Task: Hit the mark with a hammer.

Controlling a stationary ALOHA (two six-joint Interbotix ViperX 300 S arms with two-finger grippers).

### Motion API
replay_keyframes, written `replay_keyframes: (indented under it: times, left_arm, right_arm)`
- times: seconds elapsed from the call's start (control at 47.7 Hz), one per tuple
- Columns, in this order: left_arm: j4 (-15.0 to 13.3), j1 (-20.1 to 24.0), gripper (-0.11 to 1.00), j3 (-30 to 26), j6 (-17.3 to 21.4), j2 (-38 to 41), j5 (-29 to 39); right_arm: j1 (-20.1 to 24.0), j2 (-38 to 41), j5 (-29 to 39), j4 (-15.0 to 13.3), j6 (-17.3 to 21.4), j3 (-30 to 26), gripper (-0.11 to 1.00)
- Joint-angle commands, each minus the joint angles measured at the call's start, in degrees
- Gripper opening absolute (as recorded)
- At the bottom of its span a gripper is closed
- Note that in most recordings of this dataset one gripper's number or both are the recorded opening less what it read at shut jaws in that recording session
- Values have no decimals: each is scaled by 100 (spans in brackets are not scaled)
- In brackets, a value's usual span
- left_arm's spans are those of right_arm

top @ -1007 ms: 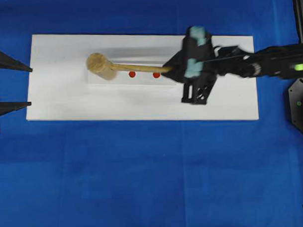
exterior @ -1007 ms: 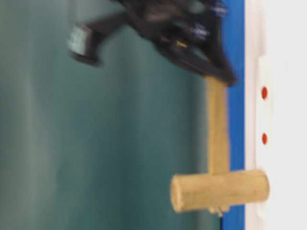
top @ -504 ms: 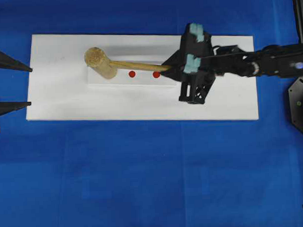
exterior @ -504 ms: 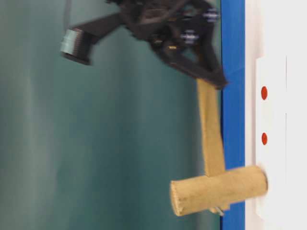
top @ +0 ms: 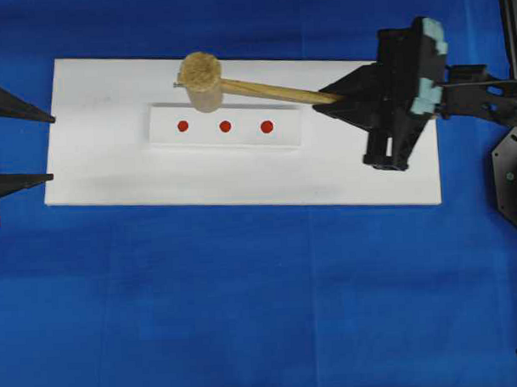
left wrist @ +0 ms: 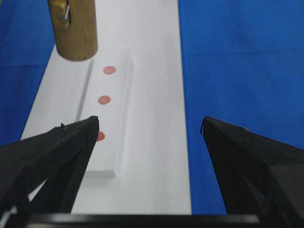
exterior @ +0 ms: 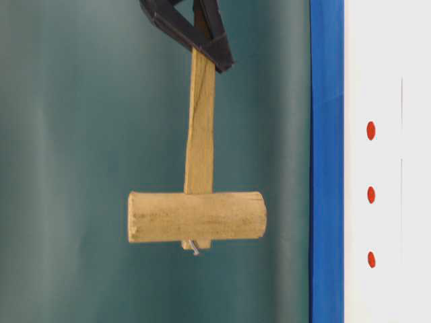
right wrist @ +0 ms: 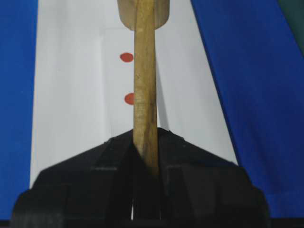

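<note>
The hammer, a light-brown wooden mallet, hangs in the air above the white board's far side. Its head is well clear of the surface. My right gripper is shut on the end of the handle. Three red marks lie in a row on a raised white strip, all uncovered. In the left wrist view the hammer head floats beyond the far mark. My left gripper stands open at the board's left end, holding nothing.
The white board lies on a blue cloth. The right arm reaches in from the right edge. A dark robot base sits at the right side.
The hammer head rested on the left mark a second ago. My right gripper has since lifted it and drawn back to the right, uncovering that mark. The left gripper has not moved.
</note>
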Motion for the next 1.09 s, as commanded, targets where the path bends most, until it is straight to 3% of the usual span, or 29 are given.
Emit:
replay_keyframes:
  times: [0.0, 0.294, 0.504, 0.713, 1.07]
  left_arm:
    - [0, 35, 88, -62, 0, 70, -35]
    - [0, 44, 88, -53, -9, 70, -53]
    - [0, 44, 88, -53, -9, 70, -53]
    - [0, 44, 88, -53, -9, 70, -26]
    - [9, 53, 88, -53, -9, 62, -9]
  right_arm:
    - [18, -132, -53, -9, 0, -53, 2]
    - [18, 668, -44, 70, 79, 35, 2]
    - [18, 1626, -35, 448, 105, 35, 2]
    - [18, 1301, -62, 439, 62, 9, 2]
    - [26, -404, 123, 202, 26, 334, 2]
